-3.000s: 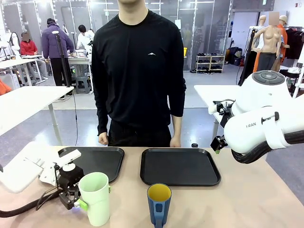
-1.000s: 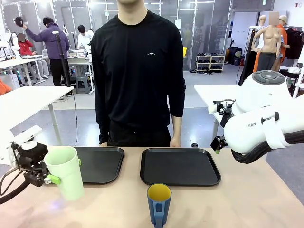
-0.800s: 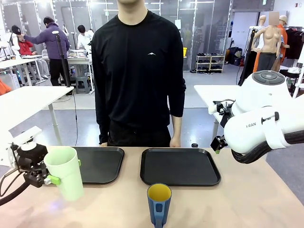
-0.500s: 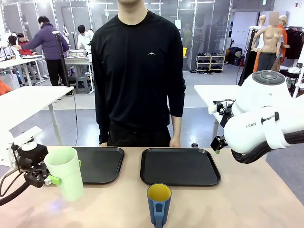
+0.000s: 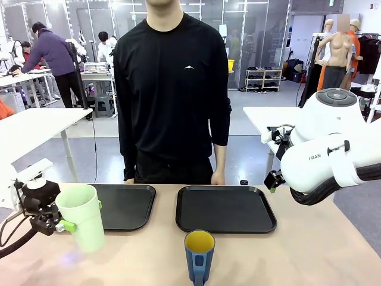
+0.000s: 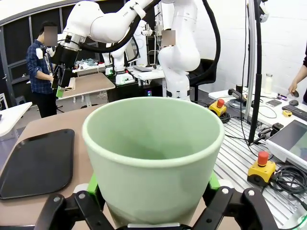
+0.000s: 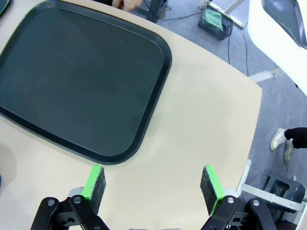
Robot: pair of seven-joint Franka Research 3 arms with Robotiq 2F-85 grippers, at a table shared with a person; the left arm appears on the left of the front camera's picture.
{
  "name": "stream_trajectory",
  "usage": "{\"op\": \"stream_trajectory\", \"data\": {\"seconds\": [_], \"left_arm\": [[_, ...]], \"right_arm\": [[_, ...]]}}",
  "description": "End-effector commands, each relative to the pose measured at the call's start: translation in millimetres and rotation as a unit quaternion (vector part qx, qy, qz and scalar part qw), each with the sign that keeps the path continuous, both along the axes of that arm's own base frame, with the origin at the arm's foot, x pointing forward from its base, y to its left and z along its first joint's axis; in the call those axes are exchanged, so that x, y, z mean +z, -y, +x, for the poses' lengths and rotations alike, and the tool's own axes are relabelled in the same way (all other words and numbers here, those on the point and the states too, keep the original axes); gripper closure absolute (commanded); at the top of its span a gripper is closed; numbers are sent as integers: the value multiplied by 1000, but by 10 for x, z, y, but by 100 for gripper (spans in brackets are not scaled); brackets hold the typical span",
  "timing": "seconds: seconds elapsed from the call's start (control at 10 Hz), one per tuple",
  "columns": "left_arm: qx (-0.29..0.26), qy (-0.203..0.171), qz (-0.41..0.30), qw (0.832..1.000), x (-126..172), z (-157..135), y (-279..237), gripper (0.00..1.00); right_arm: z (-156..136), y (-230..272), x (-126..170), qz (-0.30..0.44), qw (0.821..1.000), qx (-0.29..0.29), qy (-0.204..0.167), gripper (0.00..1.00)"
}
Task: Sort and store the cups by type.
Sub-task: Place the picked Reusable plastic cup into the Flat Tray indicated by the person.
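The tall pale mint-green plastic tumbler (image 5: 81, 215) stands upright, clamped between the green pads (image 6: 213, 182) of the left gripper (image 6: 152, 184), well left of the right-hand black plastic tray (image 5: 225, 208), at the outer edge of the second black tray (image 5: 128, 205); the short dark blue mug with yellow inside (image 5: 199, 257) sits free on the beige table (image 5: 309, 250) just before the right-hand tray's front rim, bare table on both sides. The right gripper (image 7: 153, 184) hangs spread wide and empty over bare tabletop off that tray's rounded corner.

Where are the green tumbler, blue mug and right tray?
green tumbler (image 5: 85, 223): front view, outer wall.
blue mug (image 5: 199, 255): front view, blue wall under the rim.
right tray (image 5: 226, 210): front view, bare floor.
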State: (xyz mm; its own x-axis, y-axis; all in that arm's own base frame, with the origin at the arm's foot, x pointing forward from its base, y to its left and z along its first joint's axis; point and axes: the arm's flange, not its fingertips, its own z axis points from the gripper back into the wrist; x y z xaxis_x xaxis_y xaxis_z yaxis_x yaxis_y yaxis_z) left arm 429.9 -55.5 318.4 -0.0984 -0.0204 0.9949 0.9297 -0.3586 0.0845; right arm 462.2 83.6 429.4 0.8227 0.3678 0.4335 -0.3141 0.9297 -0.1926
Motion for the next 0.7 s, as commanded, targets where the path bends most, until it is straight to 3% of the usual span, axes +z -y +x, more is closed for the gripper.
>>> {"op": "stream_trajectory", "data": {"seconds": [0.0,0.6], "left_arm": [[-2,3,0,1000,23,12,-2,60],[-2,3,0,1000,23,12,-2,60]], "right_arm": [[0,7,-2,-7,1000,-1,2,0],[0,7,-2,-7,1000,-1,2,0]]}}
